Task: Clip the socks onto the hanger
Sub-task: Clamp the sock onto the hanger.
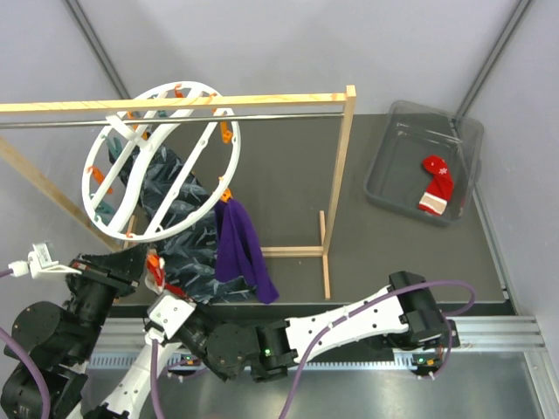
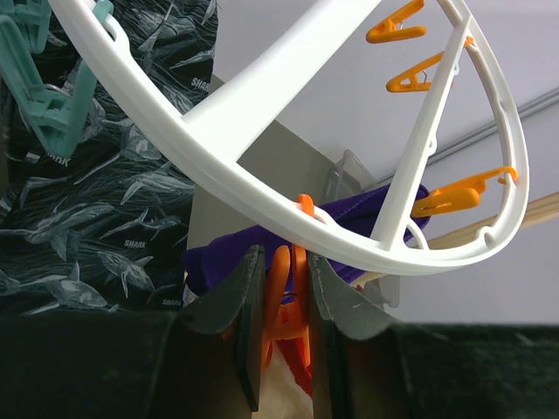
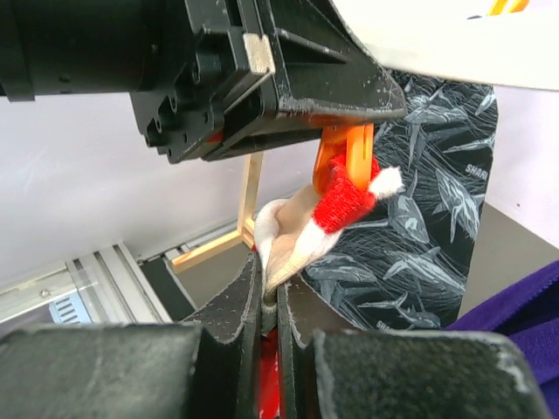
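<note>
The shark fabric (image 1: 192, 257) hangs just behind both grippers. The hanger (image 2: 148, 109) tilts under the rack (image 1: 339, 175) rail, its rim arcing just above the left gripper (image 2: 284, 262). The purple sock (image 1: 240, 249) hangs from the rim just right of the fingers and crowds that side. Open tabletop lies beyond it.

The left fingers (image 2: 249, 297) are clenched on an orange clip (image 2: 281, 305) at the rim. Directly below, the right gripper (image 3: 272, 292) is clamped on the red sock (image 3: 345, 201). The right wrist view shows the sock's top touching the clip's lower end, and whether the clip grips it cannot be told. Only the top view shows a second red sock (image 1: 435, 183) in a bin (image 1: 397, 170), well apart.
</note>
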`<state>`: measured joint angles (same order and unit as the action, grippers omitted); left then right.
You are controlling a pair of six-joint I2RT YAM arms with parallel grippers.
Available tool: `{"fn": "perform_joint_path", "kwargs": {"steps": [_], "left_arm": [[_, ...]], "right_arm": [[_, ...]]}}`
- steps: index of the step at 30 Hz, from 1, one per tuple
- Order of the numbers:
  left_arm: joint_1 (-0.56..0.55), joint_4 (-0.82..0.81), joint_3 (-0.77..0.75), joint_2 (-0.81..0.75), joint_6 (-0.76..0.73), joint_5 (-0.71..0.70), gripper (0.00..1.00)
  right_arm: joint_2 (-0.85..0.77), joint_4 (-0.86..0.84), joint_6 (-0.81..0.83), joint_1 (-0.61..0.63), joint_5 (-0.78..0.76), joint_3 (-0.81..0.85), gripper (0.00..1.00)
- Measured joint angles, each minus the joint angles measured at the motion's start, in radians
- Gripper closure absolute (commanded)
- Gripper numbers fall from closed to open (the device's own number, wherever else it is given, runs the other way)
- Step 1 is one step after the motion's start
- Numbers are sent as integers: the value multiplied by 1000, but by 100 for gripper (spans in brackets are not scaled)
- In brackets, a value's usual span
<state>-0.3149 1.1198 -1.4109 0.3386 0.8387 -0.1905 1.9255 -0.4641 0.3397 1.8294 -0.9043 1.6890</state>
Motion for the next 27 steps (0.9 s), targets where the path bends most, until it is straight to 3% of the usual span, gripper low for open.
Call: {"fn": "perform_joint_path", "kwargs": {"steps": [27], "left_arm": [[1,-12,9,0,-46,33,100]], "right_arm": [[20,90,10,-28,94,45,100]]}}
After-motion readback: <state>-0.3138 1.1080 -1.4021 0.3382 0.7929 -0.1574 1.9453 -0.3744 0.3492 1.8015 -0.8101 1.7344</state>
